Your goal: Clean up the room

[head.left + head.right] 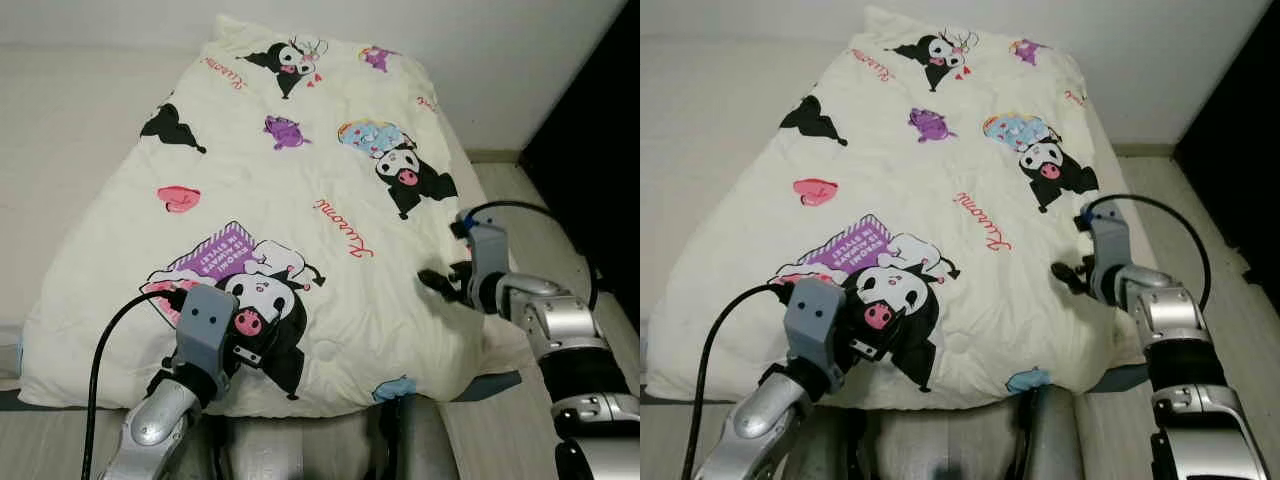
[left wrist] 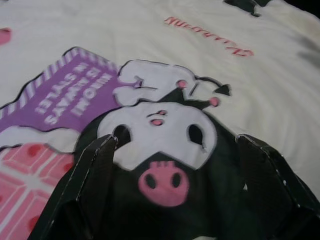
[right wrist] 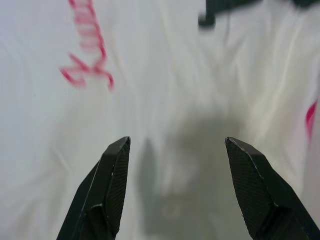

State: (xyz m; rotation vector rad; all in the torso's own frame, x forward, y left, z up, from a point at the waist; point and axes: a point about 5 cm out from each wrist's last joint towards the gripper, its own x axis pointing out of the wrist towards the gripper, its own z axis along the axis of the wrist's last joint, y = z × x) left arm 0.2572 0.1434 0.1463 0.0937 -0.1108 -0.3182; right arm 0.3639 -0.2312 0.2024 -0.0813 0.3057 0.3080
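Left wrist view, left hand (image 2: 175, 170) spread over quilt (image 1: 290, 190), right hand (image 3: 175, 165) spread too.

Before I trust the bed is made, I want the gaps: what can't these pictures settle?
- The mattress: the cartoon-print comforter hides much of it in the head views.
- What lies under the comforter: hidden.
- Left gripper contact with the comforter: the left wrist view shows its fingers but not whether they touch.
- Red script on the fabric: blurred in the right wrist view, past the open right gripper.
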